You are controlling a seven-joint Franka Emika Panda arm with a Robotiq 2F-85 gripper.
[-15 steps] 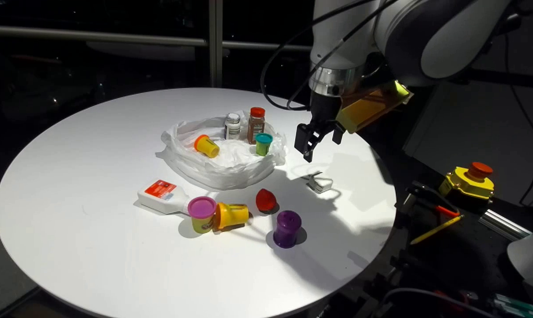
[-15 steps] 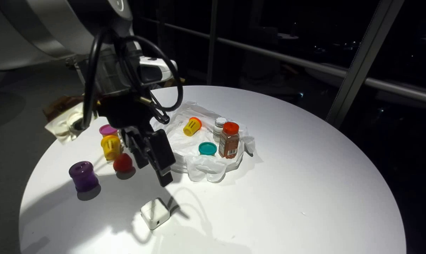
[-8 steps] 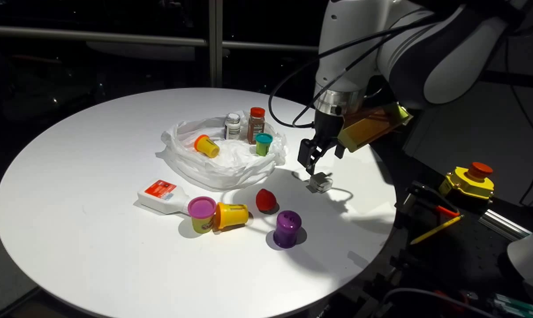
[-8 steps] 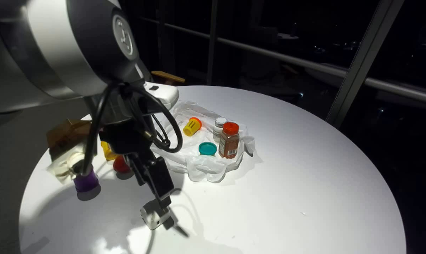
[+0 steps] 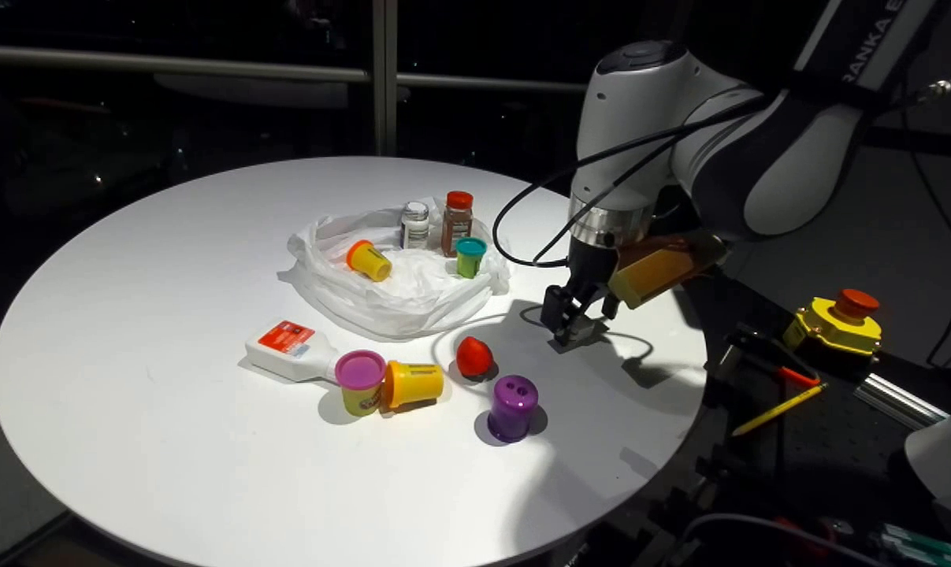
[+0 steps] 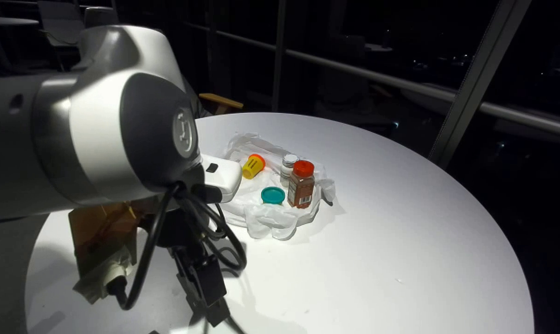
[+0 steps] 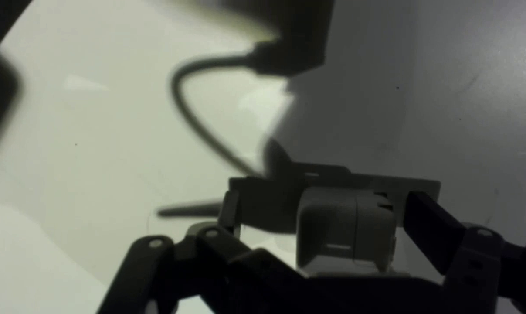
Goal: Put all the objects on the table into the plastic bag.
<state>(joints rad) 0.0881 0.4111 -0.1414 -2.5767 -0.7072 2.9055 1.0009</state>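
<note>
Here, gripper (image 7: 327, 209) spread, white case (image 7: 345, 229) between

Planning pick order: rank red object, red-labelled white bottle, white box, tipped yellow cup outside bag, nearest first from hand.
In an exterior view:
1. White box: at the open hand.
2. Red object: left of the box.
3. Tipped yellow cup: further left.
4. Red-labelled white bottle: farthest left.
</note>
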